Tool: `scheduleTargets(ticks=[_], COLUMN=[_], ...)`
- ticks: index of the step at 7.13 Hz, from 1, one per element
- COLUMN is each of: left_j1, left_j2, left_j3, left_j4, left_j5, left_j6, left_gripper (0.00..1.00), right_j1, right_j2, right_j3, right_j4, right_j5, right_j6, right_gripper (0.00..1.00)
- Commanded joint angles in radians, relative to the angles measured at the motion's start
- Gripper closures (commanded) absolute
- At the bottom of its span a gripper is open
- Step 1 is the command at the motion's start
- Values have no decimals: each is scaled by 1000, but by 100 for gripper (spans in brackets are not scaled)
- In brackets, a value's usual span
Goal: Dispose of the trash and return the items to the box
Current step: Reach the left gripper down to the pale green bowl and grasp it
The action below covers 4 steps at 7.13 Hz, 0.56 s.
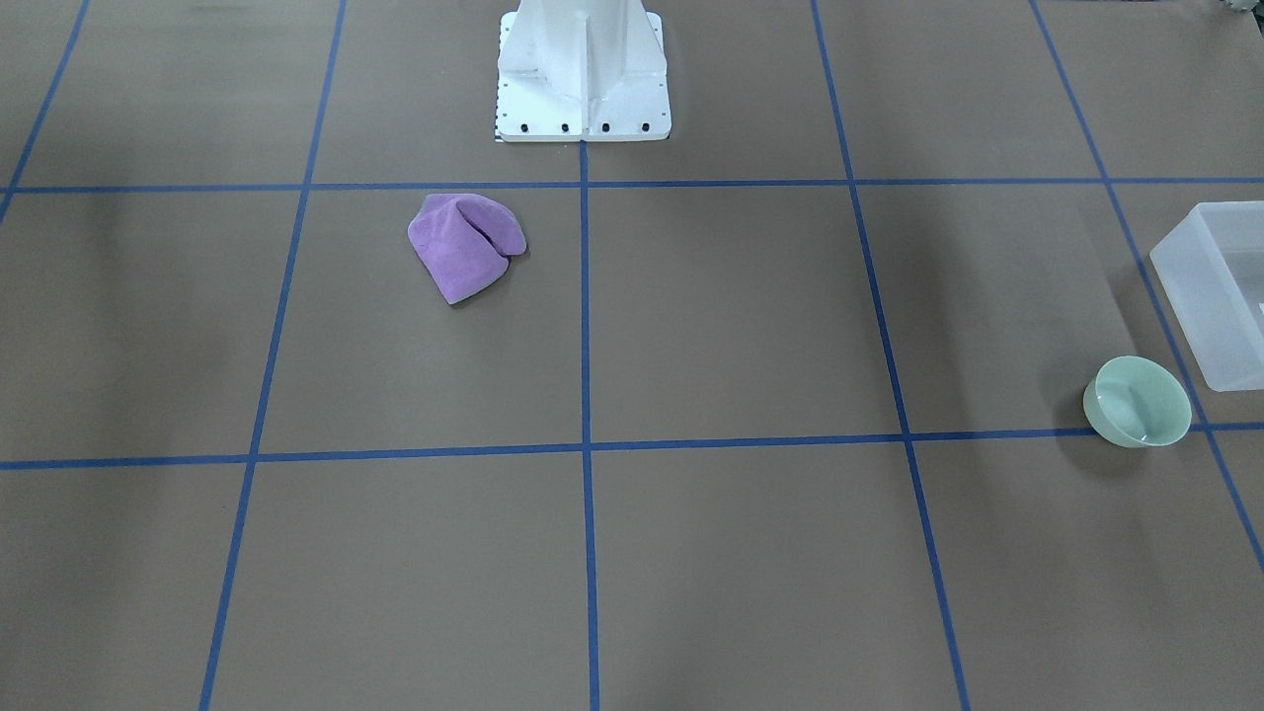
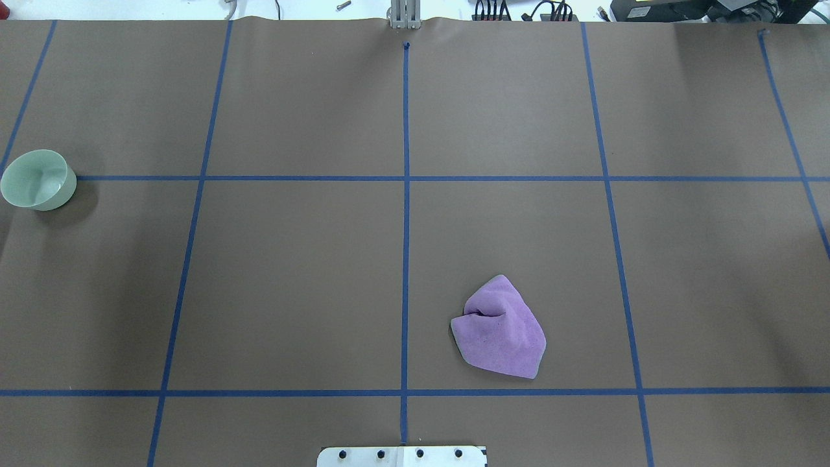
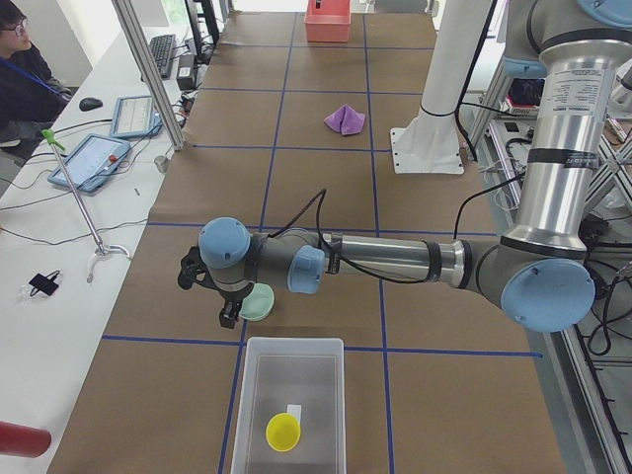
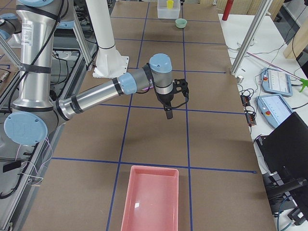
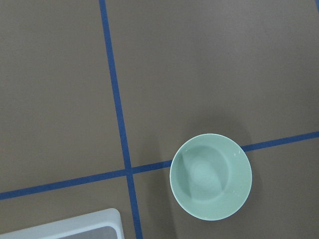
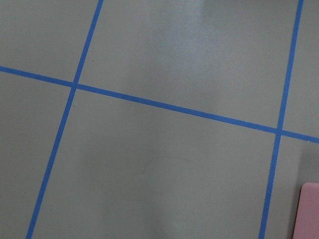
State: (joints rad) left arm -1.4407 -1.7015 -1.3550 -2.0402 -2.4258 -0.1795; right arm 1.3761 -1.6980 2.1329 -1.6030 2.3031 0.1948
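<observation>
The desk point(image 1: 741, 326) is flat brown, ruled into large squares by blue tape lines point(image 1: 585, 326). The bowl point(image 1: 1138, 402) is pale mint-green, plain inside and out. The cloth point(image 1: 464, 245) is plain purple. The box point(image 1: 1210, 286) is frosted, translucent white, and the cup point(image 3: 283, 432) in it is bright yellow. The tray point(image 4: 150, 202) is pink. The robot's base point(image 1: 583, 69) is white. The left arm point(image 3: 385, 259) and right arm point(image 4: 96, 98) are silver-grey with light-blue joint caps.
</observation>
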Motion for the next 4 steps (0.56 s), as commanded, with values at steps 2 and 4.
scheduleTargets(ticks=[2,4], left_j1=[185,238], left_j2=[-74,-142], left_j3=[248,408], left_j4=[-354,-489], left_j5=[152,218], left_j6=[-227,-229], left_gripper=[1,2], right_j1=[0,0], right_j2=[0,0], right_j3=[-1,1], right_j4=[0,0], right_j5=[-1,-1], right_j6=[-1,0], right_gripper=[0,0])
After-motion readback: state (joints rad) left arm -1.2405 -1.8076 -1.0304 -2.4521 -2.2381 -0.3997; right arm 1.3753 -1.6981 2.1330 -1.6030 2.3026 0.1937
